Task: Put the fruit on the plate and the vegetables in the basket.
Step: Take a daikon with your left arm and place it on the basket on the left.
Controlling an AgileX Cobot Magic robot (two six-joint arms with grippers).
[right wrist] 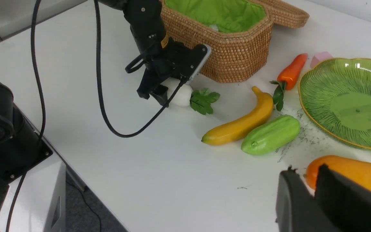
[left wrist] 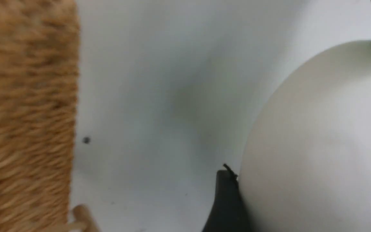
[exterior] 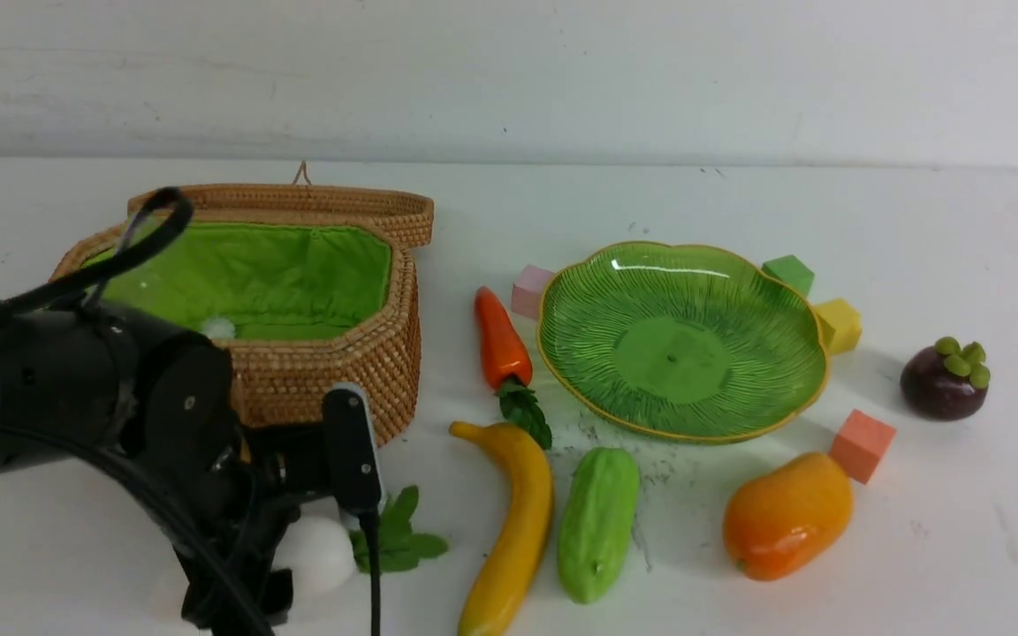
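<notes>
My left gripper (exterior: 310, 548) is down on the table in front of the basket (exterior: 332, 371), shut on the white radish (exterior: 322, 549). One black finger (left wrist: 225, 196) presses against the radish's side (left wrist: 317, 145); its green leaves (exterior: 398, 534) stick out to the right. The carrot (exterior: 500, 340), banana (exterior: 518, 521) and green gourd (exterior: 597, 521) lie between the basket and the green plate (exterior: 681, 353), which holds nothing. The mango (exterior: 787, 517) lies in front of the plate and the mangosteen (exterior: 942, 380) to its right. My right gripper (right wrist: 306, 169) hovers high above the table, shut and holding nothing.
Small cubes ring the plate: pink (exterior: 531, 290), green (exterior: 787, 272), yellow (exterior: 838, 325), orange-red (exterior: 862, 444). The basket's lid (exterior: 315, 205) lies open behind it. A black cable (right wrist: 108, 122) loops from the left arm over the table. The table's edge (right wrist: 85, 180) runs on the robot's side.
</notes>
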